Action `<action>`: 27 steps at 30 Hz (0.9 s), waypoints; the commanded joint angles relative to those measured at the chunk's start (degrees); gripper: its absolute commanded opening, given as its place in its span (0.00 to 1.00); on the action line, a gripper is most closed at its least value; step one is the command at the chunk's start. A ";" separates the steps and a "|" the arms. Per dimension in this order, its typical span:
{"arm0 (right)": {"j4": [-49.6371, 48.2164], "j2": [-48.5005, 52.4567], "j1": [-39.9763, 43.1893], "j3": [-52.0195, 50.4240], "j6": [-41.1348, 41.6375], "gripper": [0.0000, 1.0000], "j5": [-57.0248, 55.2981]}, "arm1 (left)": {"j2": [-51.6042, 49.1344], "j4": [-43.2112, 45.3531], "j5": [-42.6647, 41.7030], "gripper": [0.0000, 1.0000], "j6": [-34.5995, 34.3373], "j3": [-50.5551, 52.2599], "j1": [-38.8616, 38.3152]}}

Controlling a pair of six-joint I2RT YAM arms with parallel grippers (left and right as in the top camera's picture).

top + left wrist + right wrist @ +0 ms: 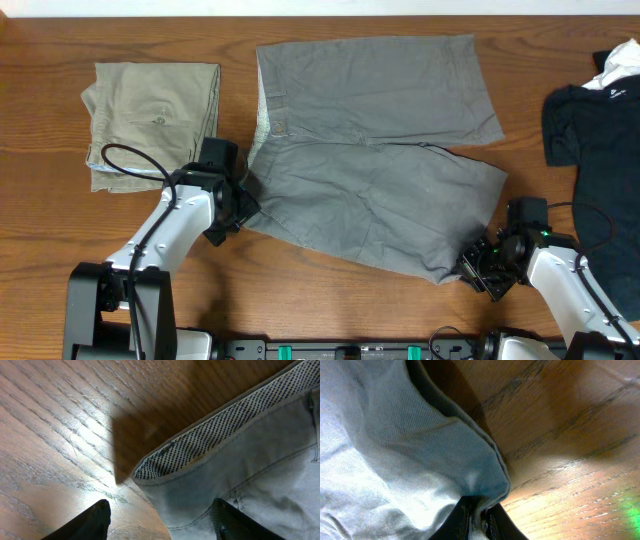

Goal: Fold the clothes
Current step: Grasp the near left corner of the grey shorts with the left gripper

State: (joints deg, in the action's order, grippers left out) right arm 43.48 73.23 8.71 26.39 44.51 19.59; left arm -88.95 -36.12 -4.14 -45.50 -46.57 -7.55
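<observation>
The grey shorts [380,150] lie spread flat on the table, waistband at the left, leg hems at the right. My left gripper [238,203] is open at the near waistband corner; in the left wrist view the jaws [162,522] straddle the waistband edge [200,450], with its dotted lining showing. My right gripper [478,265] is shut on the near leg's hem corner; the right wrist view shows the fingers [479,522] pinching the grey cloth [395,450].
Folded khaki-beige trousers [155,115] lie at the back left, close to my left arm. A black garment with a white label [600,140] lies at the right edge. Bare wooden table [330,300] runs along the front.
</observation>
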 commanded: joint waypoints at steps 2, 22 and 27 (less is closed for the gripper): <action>-1.95 1.46 0.11 -1.81 -0.92 0.13 -6.03 | -0.55 1.31 1.22 0.74 -1.33 0.44 0.15; -1.97 1.46 0.11 -1.81 -1.53 0.08 -5.66 | -0.55 7.32 1.20 0.45 -4.79 3.85 0.15; -2.60 1.46 0.13 -1.81 -1.53 0.05 -5.68 | -0.55 7.28 1.20 0.36 -4.74 3.85 0.15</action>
State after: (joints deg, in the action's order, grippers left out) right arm 42.28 73.23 8.71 26.37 44.01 19.59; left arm -88.95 -28.49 -4.05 -49.95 -43.03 -7.55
